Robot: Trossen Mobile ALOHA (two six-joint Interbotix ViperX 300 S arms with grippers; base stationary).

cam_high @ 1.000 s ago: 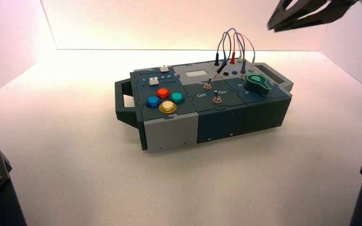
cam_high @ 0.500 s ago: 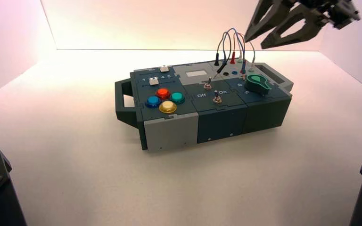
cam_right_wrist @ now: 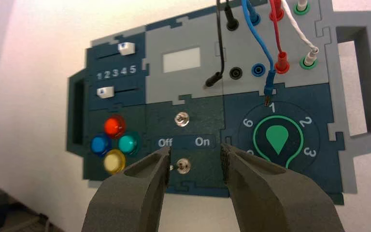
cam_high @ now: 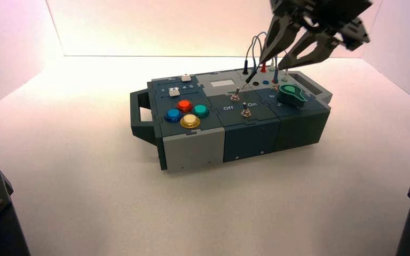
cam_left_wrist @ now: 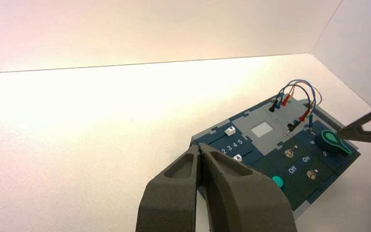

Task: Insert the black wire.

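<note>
Above the switches and numbered knob, my dark angular right gripper [cam_right_wrist: 196,162] hangs wide; my dark left gripper [cam_left_wrist: 199,150], closed, waits beyond the box's button end. The thin black wire [cam_right_wrist: 219,38] has one plug in its black-ringed socket, the other outside.

Black wire [cam_right_wrist: 221,43]: one plug socketed, other loose beside black socket [cam_right_wrist: 235,73].

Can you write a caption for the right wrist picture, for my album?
Black plug dangling beside its black-ringed socket, open pincer near.

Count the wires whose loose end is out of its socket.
2. The black wire's free plug lies on the grey panel beside the black socket; the blue wire's free plug hangs past the blue socket, over the dial's edge.
</note>
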